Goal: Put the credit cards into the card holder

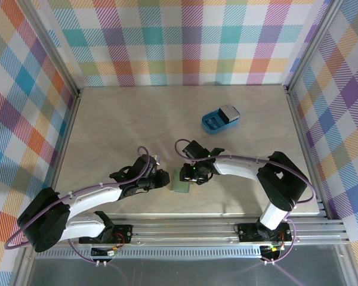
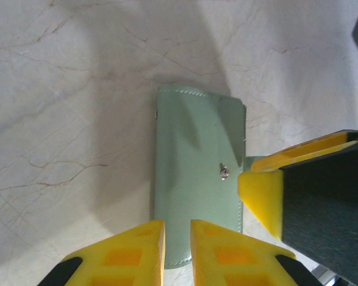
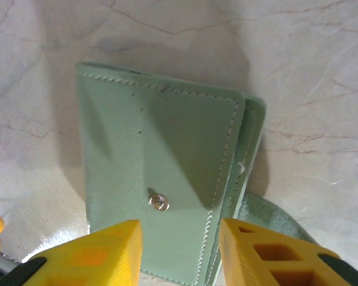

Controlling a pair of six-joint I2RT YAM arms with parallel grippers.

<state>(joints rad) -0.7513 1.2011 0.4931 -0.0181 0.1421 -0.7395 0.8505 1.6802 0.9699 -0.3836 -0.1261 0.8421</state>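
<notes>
Card holder (image 3: 161,161) looks soft, light, floppy; pinch its stitched edge. Left claw (image 2: 178,229) narrow, grip unclear; right claw (image 3: 179,229) apart, straddling it.

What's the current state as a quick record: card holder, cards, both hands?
card holder: flat on the table
credit cards: a grey-white one in the blue tray, apart from the holder
left hand: fingers nearly together at the holder's edge, grip unclear
right hand: fingers apart, above the holder near its snap stud
cards in holder: none seen
</notes>
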